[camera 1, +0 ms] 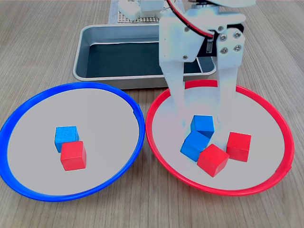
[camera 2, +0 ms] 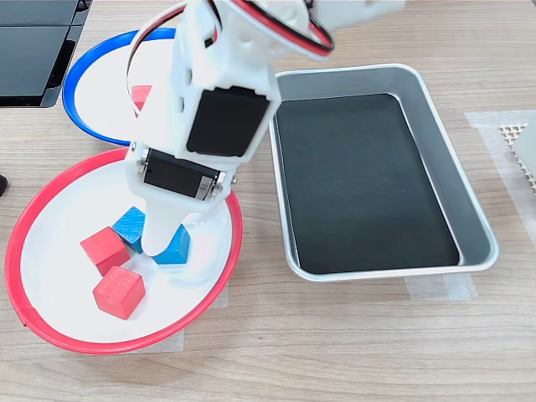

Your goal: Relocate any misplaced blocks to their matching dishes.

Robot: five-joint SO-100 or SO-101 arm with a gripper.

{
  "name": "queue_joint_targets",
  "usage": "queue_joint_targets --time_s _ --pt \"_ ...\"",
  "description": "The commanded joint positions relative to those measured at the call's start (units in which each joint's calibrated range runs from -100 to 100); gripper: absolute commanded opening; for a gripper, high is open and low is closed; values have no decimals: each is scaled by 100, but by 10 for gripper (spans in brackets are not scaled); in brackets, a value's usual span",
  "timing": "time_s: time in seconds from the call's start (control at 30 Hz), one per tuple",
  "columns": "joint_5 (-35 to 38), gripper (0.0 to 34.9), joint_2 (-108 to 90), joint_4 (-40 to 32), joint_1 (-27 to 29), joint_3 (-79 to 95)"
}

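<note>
First exterior view shows the red-rimmed dish [camera 1: 266, 107] holding 4 cubes: 2 red ones and 2 blue ones. The blue-rimmed dish [camera 1: 28, 109] holds 1 blue cube [camera 1: 65, 136] and 1 red cube [camera 1: 72, 155], touching each other. So, as I judge it, 3 cubes sit in the wrong dish and none of the sorting is visibly finished: 2 blue cubes must leave the red-rimmed dish and 1 red cube must leave the blue-rimmed one.

The pincer [camera 1: 203, 107] hangs low over the red-rimmed dish with its fingers spread apart and nothing held. The upper blue cube [camera 1: 203, 125] lies just below the fingertips, roughly between them. The second blue cube [camera 1: 194, 145] leans against it on the side farther from the pincer. The 2 red cubes, one [camera 1: 213, 159] touching that second blue cube and one [camera 1: 239, 146] beside it, lie beyond the tips.

In the second exterior view 1 finger [camera 2: 163, 234] comes down beside a blue cube [camera 2: 176, 248]; whether it touches is unclear. The grey tray [camera 1: 95, 31] behind the pincer looks empty.
</note>
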Motion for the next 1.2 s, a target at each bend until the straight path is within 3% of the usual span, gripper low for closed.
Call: queue_joint_targets --time_s 0.0,0.33,0.53,0.77,1.17 --pt "10 145 22 -70 -55 -7" --pt "73 145 423 -268 -102 -189" --pt "107 122 585 -334 -102 -307" --pt "117 5 602 -334 -159 -353" --pt "-88 4 -123 -202 -196 -280"
